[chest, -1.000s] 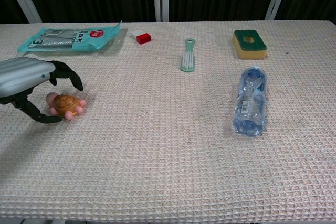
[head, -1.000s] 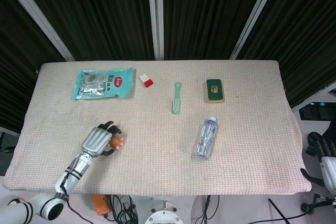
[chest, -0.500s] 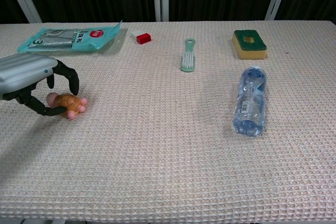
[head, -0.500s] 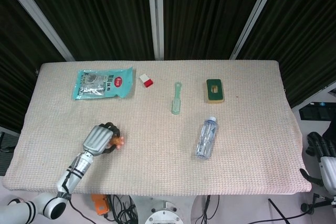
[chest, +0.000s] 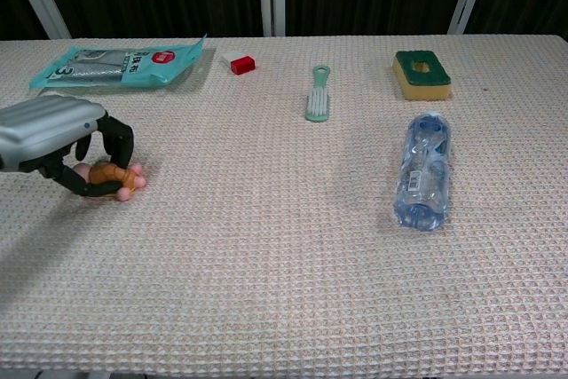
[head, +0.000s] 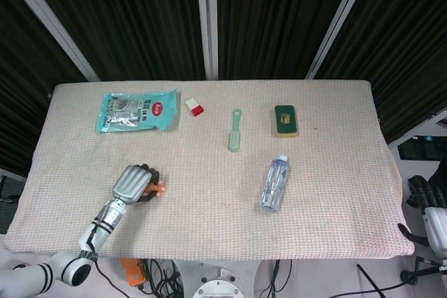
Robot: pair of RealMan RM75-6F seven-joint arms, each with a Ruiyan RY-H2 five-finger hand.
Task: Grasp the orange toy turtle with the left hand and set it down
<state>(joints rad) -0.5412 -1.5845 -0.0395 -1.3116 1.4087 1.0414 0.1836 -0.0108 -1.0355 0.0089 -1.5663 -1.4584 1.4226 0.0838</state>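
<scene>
Curling its dark fingers [chest: 114,141] around the orange toy turtle [chest: 113,176], the left hand [chest: 55,138] has the toy pinched low at the near-left part of the table [chest: 284,246], and the turtle looks to be touching the cloth. The right hand [head: 427,207] sits off the table's right edge, its fingers open and the thumb apart. Further out: a teal packet [chest: 120,62], a red block [chest: 241,64], a green brush [chest: 318,93], a sponge [chest: 421,75] and a lying water bottle [chest: 422,170].
</scene>
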